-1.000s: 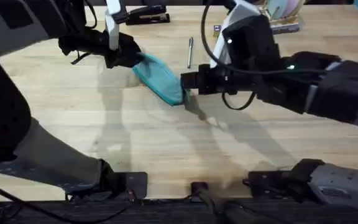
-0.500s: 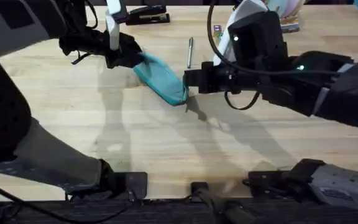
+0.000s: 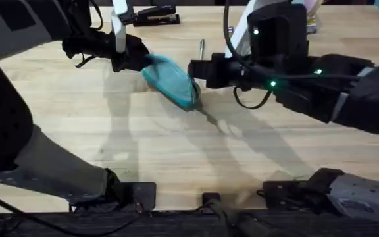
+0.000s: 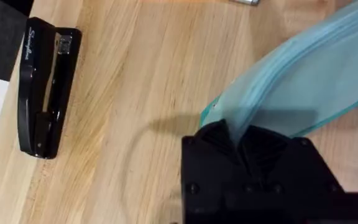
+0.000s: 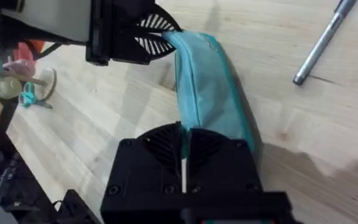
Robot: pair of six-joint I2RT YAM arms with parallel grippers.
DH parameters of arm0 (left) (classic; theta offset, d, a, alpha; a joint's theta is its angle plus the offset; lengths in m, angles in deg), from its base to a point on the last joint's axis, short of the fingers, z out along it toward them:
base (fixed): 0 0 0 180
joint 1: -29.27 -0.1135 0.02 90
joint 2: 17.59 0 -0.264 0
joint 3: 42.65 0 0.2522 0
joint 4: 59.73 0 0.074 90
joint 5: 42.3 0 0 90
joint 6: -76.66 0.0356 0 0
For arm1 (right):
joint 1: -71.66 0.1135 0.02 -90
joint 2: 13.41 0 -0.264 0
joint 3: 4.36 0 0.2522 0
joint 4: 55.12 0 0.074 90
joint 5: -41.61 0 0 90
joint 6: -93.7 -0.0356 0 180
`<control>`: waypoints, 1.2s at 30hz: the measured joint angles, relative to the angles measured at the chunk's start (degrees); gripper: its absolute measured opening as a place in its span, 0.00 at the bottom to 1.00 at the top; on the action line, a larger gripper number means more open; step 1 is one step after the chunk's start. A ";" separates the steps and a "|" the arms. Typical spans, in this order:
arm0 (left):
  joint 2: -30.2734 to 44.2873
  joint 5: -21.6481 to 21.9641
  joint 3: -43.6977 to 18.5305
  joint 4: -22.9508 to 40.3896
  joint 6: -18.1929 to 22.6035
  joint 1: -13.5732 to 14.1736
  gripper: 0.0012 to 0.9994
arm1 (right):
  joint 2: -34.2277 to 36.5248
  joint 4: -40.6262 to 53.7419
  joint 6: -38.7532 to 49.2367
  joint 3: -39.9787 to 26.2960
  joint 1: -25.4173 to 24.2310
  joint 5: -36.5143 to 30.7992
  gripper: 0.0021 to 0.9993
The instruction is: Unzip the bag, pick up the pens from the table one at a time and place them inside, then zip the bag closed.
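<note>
From above: bag point(image 3: 170, 80) held above table point(image 3: 143, 145), pen point(image 3: 201, 52) just beside bag.
Left arm's camera: left gripper point(image 4: 240, 144) pinching bag end.
Right arm's camera: right gripper point(image 5: 183, 149) squeezed shut at bag's other end.
Unzipping step, I think; next, pull zipper along.

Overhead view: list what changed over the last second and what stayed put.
The right gripper, pinched at the near end of the bag, moved toward the table's far edge and slightly toward the left arm. The left gripper kept its clamp on the bag's far end without shifting. The pen and the stapler lie where they were on the table.
</note>
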 joint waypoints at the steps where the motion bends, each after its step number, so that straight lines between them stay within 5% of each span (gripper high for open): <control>1: 0.00 0.00 0.00 0.00 0.01 0.02 0.04 | 0.00 -0.09 0.18 0.00 0.01 0.00 0.03; 11: 0.01 -0.01 0.00 0.23 0.02 0.02 0.04 | 5.25 -1.08 0.86 -0.81 0.02 0.08 0.03; 36: 0.02 0.02 0.00 -0.04 0.02 -0.01 0.04 | 28.30 -1.07 3.87 -25.31 0.04 2.19 0.03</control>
